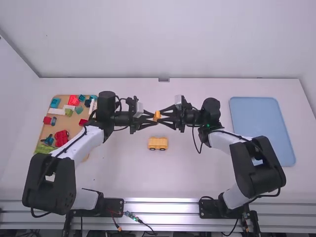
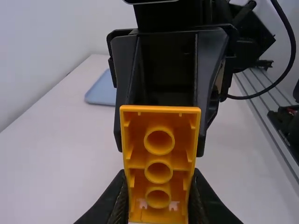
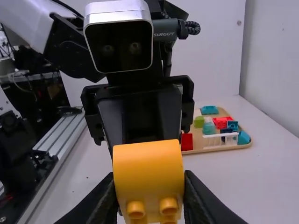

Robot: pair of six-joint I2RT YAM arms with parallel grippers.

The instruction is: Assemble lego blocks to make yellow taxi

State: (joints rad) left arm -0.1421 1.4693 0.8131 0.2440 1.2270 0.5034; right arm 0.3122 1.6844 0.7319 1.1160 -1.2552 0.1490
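In the high view my left gripper (image 1: pixel 152 119) and my right gripper (image 1: pixel 162 117) meet tip to tip above the table, with a yellow-orange block (image 1: pixel 157 116) between them. The left wrist view has the block (image 2: pixel 159 163) with its hollow, tubed underside facing the camera, pressed between the fingers of my left gripper (image 2: pixel 159 205). Seen from the right wrist, the block (image 3: pixel 148 172) shows a smooth rounded face and studs, and my right gripper (image 3: pixel 148 205) is part open around it, not yet shut on it. A yellow car body (image 1: pixel 158 143) with dark wheels stands on the table, nearer the arm bases.
On the left, partly under the left arm, lies a tan tray (image 1: pixel 74 121) of red, teal, green and white blocks. A blue tray (image 1: pixel 261 123) lies at the right, beside the right arm. A metal rail (image 1: pixel 163 207) runs along the near edge.
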